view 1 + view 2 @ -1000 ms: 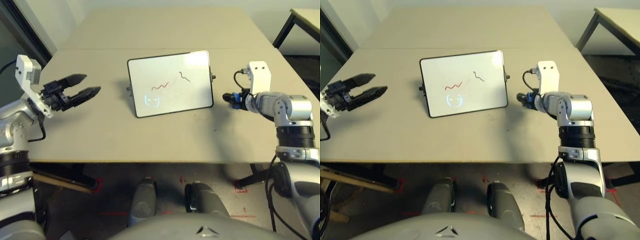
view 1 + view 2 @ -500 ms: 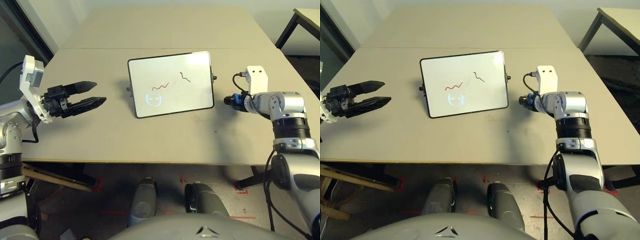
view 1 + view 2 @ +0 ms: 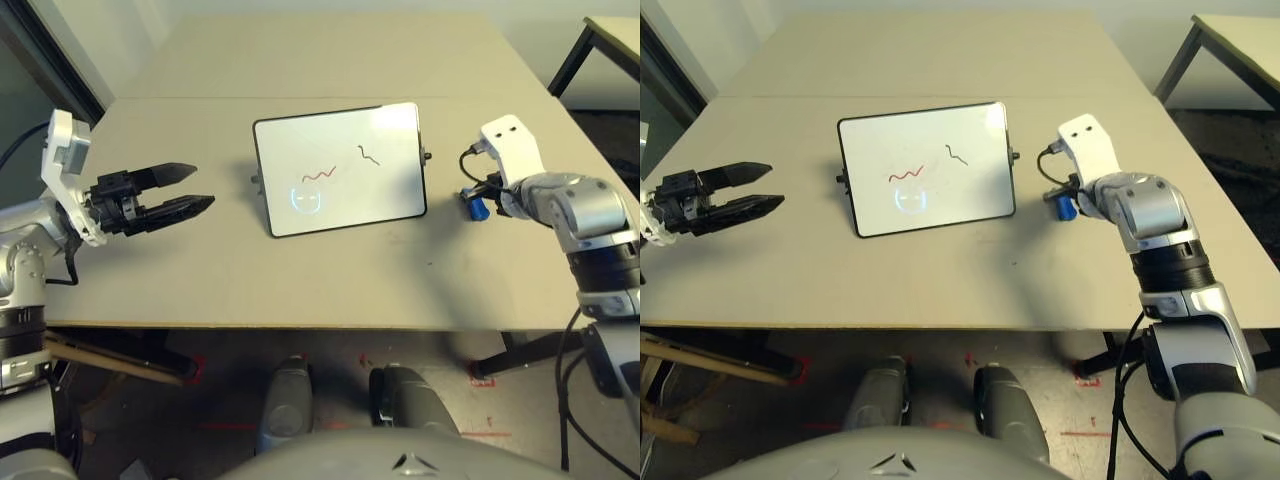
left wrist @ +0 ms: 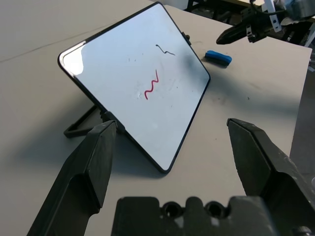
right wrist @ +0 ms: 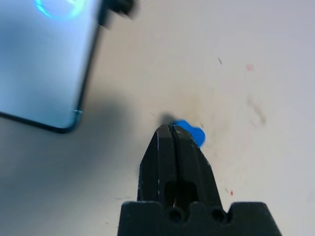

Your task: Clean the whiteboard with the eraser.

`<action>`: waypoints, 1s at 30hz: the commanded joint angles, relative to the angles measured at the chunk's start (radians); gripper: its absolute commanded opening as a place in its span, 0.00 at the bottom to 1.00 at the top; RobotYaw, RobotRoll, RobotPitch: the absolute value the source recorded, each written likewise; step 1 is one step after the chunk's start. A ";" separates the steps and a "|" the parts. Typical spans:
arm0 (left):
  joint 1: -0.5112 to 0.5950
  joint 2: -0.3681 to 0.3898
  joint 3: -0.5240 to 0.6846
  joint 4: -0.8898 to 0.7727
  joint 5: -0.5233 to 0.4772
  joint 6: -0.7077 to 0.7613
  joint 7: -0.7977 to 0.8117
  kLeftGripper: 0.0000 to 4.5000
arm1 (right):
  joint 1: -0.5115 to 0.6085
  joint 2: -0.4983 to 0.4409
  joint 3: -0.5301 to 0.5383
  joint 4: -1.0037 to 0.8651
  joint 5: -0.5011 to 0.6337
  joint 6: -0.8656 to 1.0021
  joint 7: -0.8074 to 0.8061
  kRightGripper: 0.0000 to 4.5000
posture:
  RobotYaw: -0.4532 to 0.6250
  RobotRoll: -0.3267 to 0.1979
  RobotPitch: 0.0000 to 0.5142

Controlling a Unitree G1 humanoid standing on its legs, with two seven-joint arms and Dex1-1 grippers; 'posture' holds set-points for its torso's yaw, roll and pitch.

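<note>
Right gripper (image 5: 172, 129) is seen with fingers pressed together, empty, above one blue eraser (image 4: 218, 58); one whiteboard (image 3: 341, 170) is seen.

No readable text, labels, brands, numbers or signs.
</note>
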 commanded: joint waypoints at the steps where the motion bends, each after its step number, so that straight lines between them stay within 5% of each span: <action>1: -0.012 -0.001 -0.021 0.012 0.009 -0.009 -0.013 1.00 | -0.021 -0.009 0.021 -0.050 0.015 0.035 0.038 0.00 | 0.71 0.62 0.12; 10: -0.024 0.005 -0.029 0.023 0.011 -0.010 -0.025 1.00 | -0.012 0.013 -0.019 -0.042 0.014 0.056 0.020 0.00 | 0.71 0.62 0.12; 15: -0.030 0.003 -0.030 0.028 0.014 -0.013 -0.026 1.00 | -0.017 0.097 -0.152 0.015 0.048 0.121 -0.028 0.27 | 0.70 0.62 0.11; 23: -0.040 -0.003 -0.038 0.036 0.016 -0.015 -0.024 1.00 | -0.030 0.174 -0.310 0.124 0.053 0.121 -0.125 0.98 | 0.70 0.62 0.10; 30: -0.042 -0.012 -0.040 0.046 0.015 -0.024 -0.017 1.00 | 0.007 0.222 -0.411 0.246 0.057 0.063 -0.185 0.99 | 0.70 0.62 0.10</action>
